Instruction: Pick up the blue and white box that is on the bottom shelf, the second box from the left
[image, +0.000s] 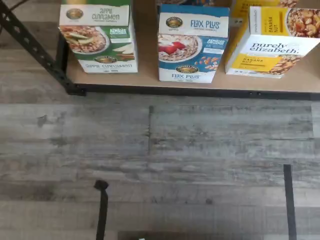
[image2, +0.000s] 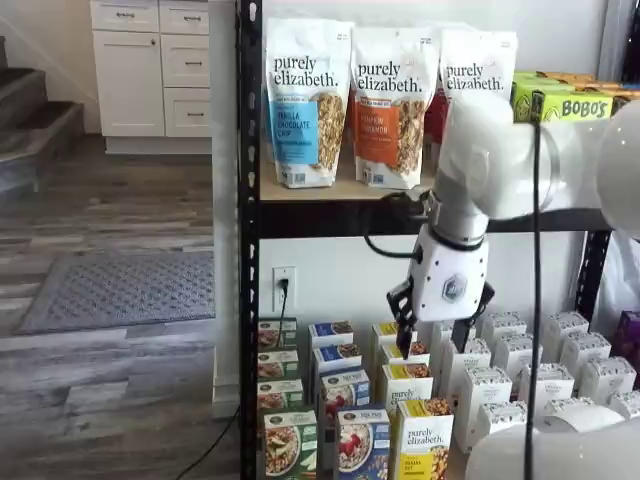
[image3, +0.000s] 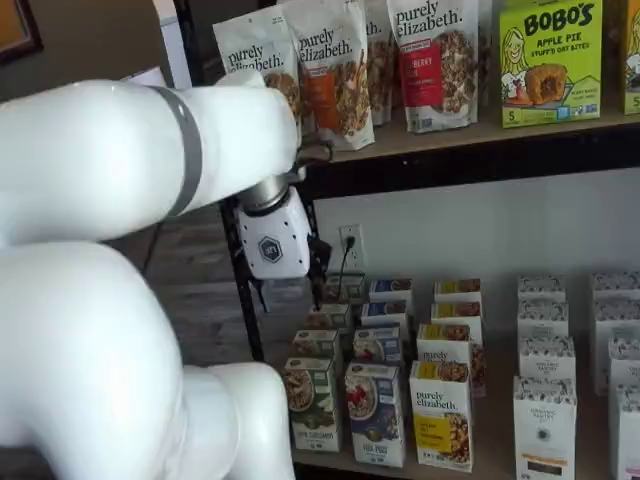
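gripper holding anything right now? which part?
Nothing held. The gripper hangs open over the floor in front of the rows of boxes, fingers apart; the front blue and white box is untouched.

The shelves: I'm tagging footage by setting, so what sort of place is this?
Probably a mock shop set up in a home: a black rack stocked in rows with granola bags and cereal boxes, but kitchen-style cabinets and stairs alongside.

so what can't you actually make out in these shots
- Gripper: open in a shelf view; in the other its dark fingers are harder to make out.
- Blue and white box: its small print is blurred in the wrist view; in both shelf views it is too small to read.
- Bottom shelf: cut off by the wrist view's edge; boxes cover most of it.
- Green box: its small print is blurred too.
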